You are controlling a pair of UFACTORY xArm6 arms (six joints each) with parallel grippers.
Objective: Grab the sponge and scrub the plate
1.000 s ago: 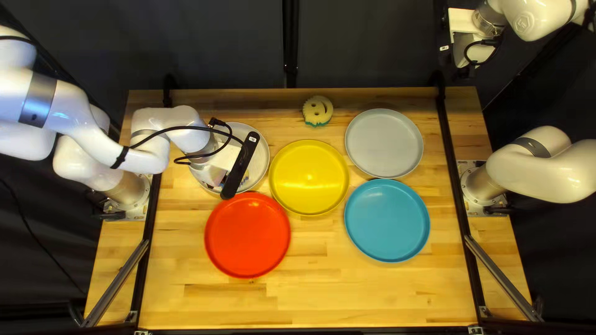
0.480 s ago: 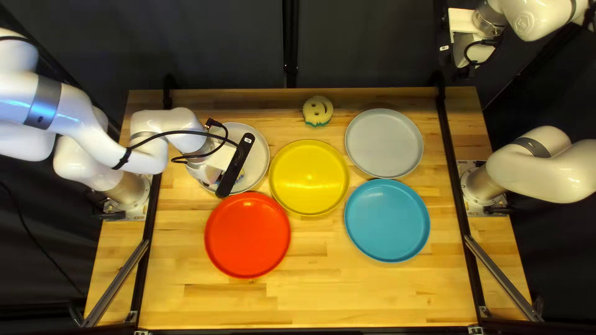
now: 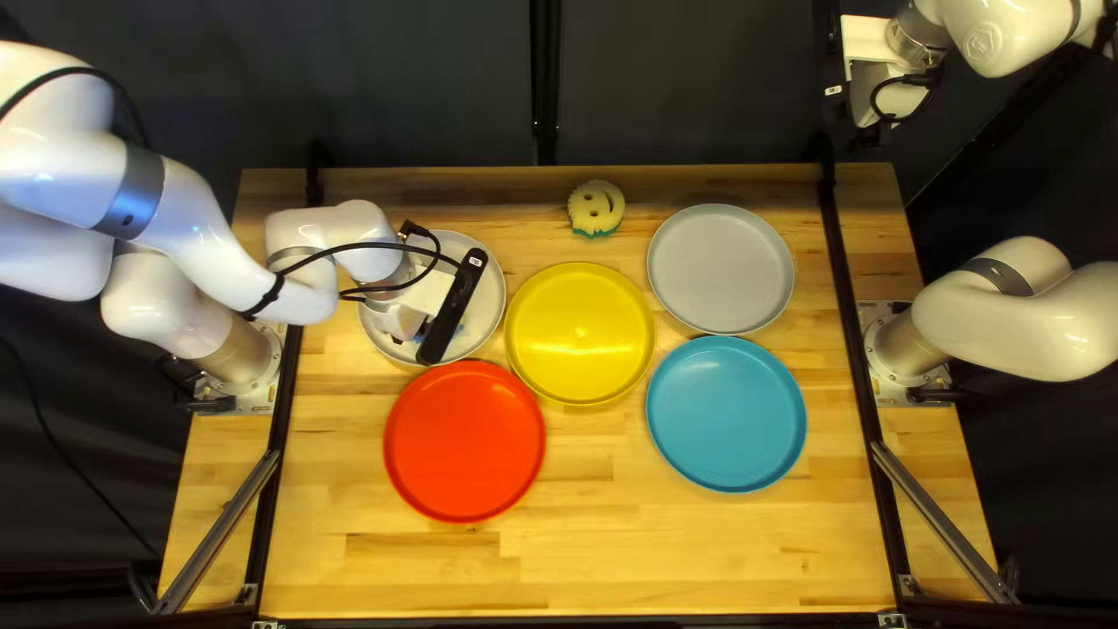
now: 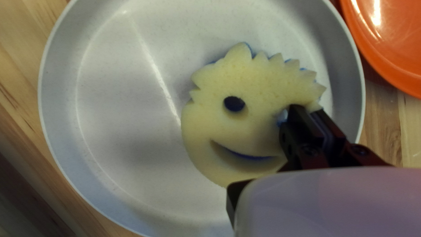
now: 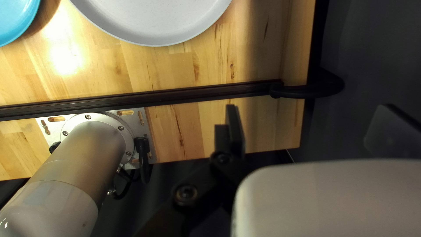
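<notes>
Left claw (image 3: 408,318) shifted toward yellow plate (image 3: 580,333), clamped on sponge (image 4: 258,90).

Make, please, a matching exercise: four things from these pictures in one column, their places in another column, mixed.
Things
1. round red plate
2. yellow foam sponge with green edge
3. round blue plate
4. yellow foam sponge with blue underside

Places
A. near the table's far edge
B. over the round white plate
C. nearer side of the round grey plate
D. nearer side of the white plate

Pairs: 1-D, 2-A, 3-C, 4-B
</notes>
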